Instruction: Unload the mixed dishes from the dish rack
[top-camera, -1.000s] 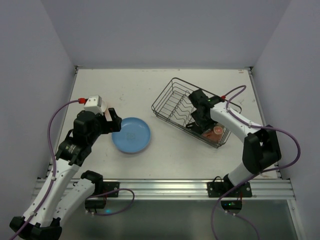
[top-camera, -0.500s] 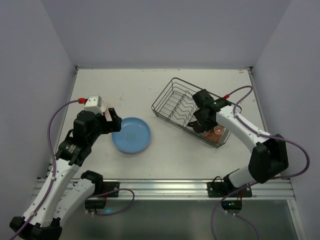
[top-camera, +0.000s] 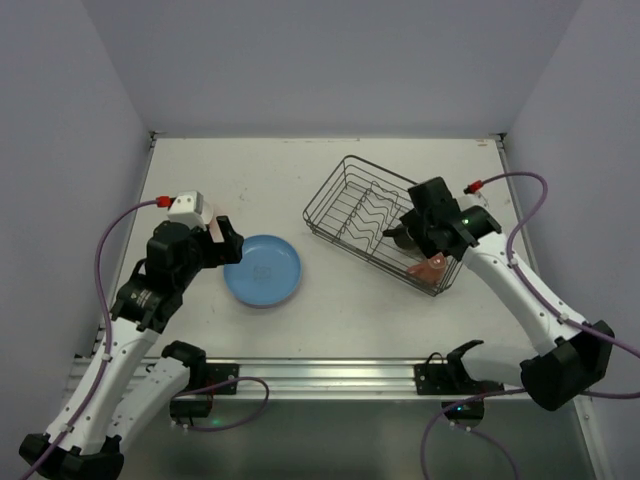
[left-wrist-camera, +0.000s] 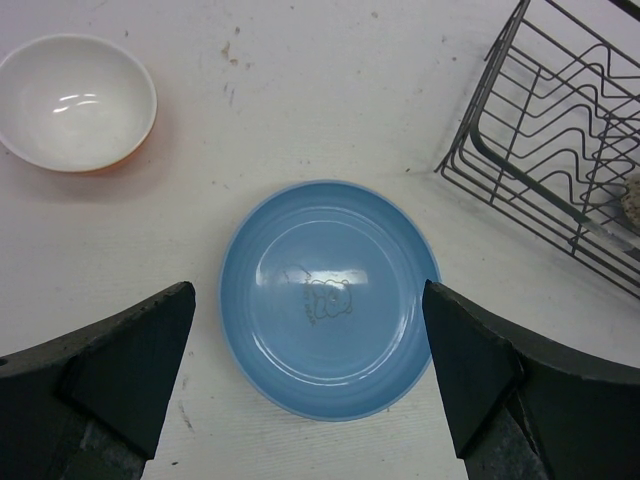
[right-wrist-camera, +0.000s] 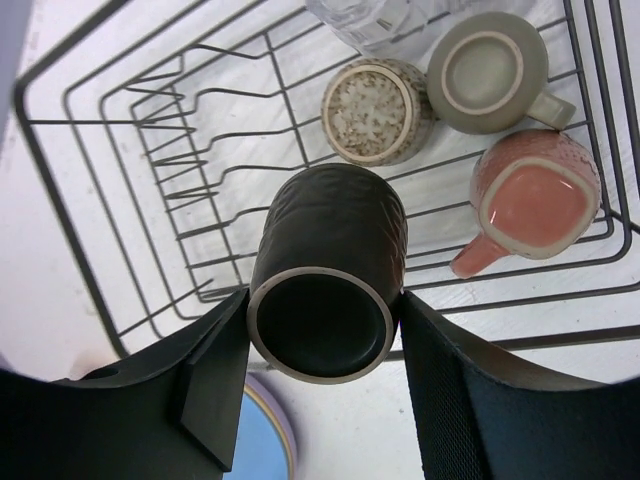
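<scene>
The place looks like a robotics lab test cell. A scuffed white table (top-camera: 250, 175) is boxed in by bare pale walls (top-camera: 330, 60). A left arm (top-camera: 125, 335) and a right arm (top-camera: 515, 290) are bolted to an aluminium rail (top-camera: 330, 375), and purple cables (top-camera: 100, 270) trail from them.

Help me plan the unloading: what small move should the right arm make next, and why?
Probably lift the right end effector higher before moving sideways: it holds the dark cup over the dish rack, and the rack's wires and a pink mug lie beneath.
</scene>
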